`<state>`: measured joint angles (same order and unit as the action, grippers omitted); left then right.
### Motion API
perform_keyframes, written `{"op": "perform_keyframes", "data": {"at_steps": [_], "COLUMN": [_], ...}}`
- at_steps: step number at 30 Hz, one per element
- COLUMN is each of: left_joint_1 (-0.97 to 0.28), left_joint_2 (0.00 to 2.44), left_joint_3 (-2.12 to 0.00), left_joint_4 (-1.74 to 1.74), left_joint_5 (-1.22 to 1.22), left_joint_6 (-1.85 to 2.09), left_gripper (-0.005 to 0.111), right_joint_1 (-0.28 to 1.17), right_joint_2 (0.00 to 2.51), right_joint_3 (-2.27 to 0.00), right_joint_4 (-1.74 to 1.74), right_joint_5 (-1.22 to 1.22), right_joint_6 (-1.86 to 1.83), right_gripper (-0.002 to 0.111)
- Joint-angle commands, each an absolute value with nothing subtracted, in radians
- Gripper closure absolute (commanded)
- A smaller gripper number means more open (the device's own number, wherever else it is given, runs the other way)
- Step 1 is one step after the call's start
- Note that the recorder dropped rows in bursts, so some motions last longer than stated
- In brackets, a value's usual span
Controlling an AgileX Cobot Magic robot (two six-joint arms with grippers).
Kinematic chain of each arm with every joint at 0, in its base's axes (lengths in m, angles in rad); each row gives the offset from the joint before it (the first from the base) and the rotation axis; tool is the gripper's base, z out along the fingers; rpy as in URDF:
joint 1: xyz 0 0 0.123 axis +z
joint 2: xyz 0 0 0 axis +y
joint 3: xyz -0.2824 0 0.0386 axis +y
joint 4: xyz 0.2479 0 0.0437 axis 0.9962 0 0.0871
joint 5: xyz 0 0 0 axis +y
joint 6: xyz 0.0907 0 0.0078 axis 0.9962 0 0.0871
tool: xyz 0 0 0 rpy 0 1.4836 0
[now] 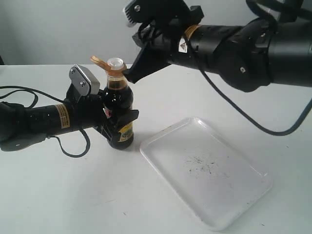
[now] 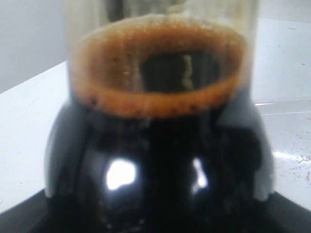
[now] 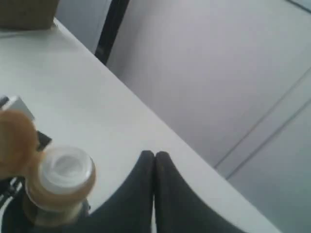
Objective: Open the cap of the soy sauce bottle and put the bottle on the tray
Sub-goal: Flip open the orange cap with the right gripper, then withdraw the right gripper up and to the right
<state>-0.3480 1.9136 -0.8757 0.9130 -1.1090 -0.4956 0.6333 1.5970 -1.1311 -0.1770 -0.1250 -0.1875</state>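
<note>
The soy sauce bottle [image 1: 120, 109] stands upright on the white table, left of the tray [image 1: 204, 168]. My left gripper [image 1: 118, 127] is shut on the bottle's lower body. The orange-tan cap [image 1: 99, 61] is flipped open to the left, baring the white spout [image 1: 115, 63]. My right gripper [image 1: 127, 74] is shut with nothing in it, its tips just right of the bottle's neck. In the left wrist view the bottle [image 2: 160, 121] fills the frame with dark liquid. The right wrist view shows the spout [image 3: 65, 167], the open cap [image 3: 14, 141] and the closed fingertips [image 3: 146, 160].
The tray has dark specks [image 1: 201, 164] at its centre. A brown box [image 3: 26, 12] sits at the table's far corner in the right wrist view. Black cables [image 1: 14, 95] trail behind the left arm.
</note>
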Motion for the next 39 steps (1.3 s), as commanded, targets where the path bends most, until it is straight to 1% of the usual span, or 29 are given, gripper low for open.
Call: {"op": "perform_keyframes", "data": {"at_steps": [1, 12, 19, 31, 34, 39], "left_joint_1": [-0.35, -0.35, -0.35, -0.35, -0.35, -0.35], "left_joint_2": [1.898, 1.898, 1.898, 1.898, 1.898, 1.896], "left_joint_3": [-0.879, -0.879, -0.879, -0.879, -0.879, -0.879], "left_joint_4": [0.895, 0.895, 0.895, 0.895, 0.895, 0.895], "left_joint_5": [-1.183, -1.181, -1.181, -1.188, -1.188, -1.196], "left_joint_6": [-0.498, -0.498, -0.498, -0.502, -0.502, -0.504], "left_gripper": [0.107, 0.107, 0.107, 0.107, 0.107, 0.107], "right_joint_1": [0.593, 0.497, 0.348, 0.065, 0.029, 0.018], "right_joint_2": [1.574, 1.555, 1.554, 1.509, 1.485, 1.413], "right_joint_3": [-1.174, -1.277, -1.296, -1.265, -1.236, -1.14], "right_joint_4": [-0.165, -0.169, -0.145, 0.025, 0.07, 0.086], "right_joint_5": [0.067, 0.602, 0.823, 0.881, 0.863, 0.731], "right_joint_6": [-0.155, -0.175, -0.179, -0.204, -0.235, -0.251], "right_gripper": [0.108, 0.108, 0.108, 0.108, 0.108, 0.108]}}
